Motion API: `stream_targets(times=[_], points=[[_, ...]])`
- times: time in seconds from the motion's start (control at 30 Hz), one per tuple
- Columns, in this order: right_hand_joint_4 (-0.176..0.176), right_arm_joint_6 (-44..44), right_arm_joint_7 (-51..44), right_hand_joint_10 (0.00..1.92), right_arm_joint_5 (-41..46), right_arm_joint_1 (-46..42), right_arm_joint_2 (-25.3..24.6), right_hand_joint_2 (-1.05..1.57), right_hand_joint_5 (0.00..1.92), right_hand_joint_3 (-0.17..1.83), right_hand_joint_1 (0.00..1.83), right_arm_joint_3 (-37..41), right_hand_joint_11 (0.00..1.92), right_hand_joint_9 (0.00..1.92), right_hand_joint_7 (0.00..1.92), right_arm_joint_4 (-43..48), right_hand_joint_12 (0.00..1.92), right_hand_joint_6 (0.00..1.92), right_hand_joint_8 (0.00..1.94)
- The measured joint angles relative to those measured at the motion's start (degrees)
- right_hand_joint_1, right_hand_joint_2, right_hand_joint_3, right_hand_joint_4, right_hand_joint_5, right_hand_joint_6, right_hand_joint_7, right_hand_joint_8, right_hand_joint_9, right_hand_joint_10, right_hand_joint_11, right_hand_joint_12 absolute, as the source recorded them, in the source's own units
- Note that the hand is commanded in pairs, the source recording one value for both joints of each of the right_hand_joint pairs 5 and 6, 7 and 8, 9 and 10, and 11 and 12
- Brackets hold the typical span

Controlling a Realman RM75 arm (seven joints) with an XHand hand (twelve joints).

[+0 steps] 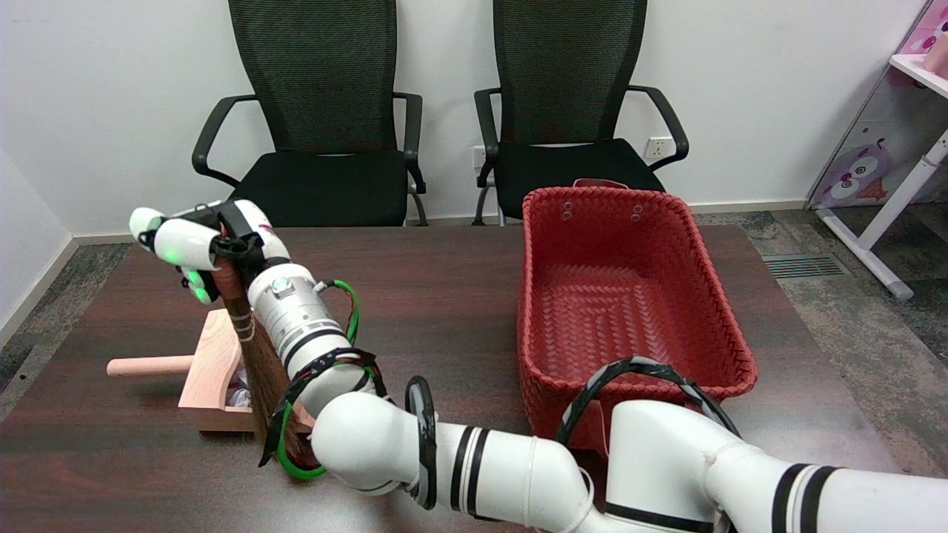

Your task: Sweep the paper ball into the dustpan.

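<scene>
I am holding my right hand (pixel 200 248) above the left part of the dark table (pixel 444 296), its fingers wrapping around the top of the broom (pixel 255 363), which is hanging down from my grip with its brown bristles reaching the tabletop. The wooden dustpan (pixel 211 370) is lying just below and beside my hand, its round handle pointing left. Something pale and crumpled, probably the paper ball (pixel 238 396), is peeking out inside the dustpan right against the bristles, mostly hidden. A red woven basket (pixel 711 296) is sitting well apart to the right.
</scene>
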Motion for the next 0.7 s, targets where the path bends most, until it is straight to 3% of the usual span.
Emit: stream_targets(times=[0.3,0.7], points=[[0.053,2.4,2.2,1.92,-0.6,0.5,2.4,1.57,1.92,0.89,1.05,-0.8,1.92,1.92,1.92,-5.0,1.92,1.92,1.92],[0.057,6.8,-1.8,1.92,-1.0,0.2,9.8,1.57,1.92,0.95,1.06,-1.2,1.92,1.92,1.92,-19.7,1.92,1.92,1.92]])
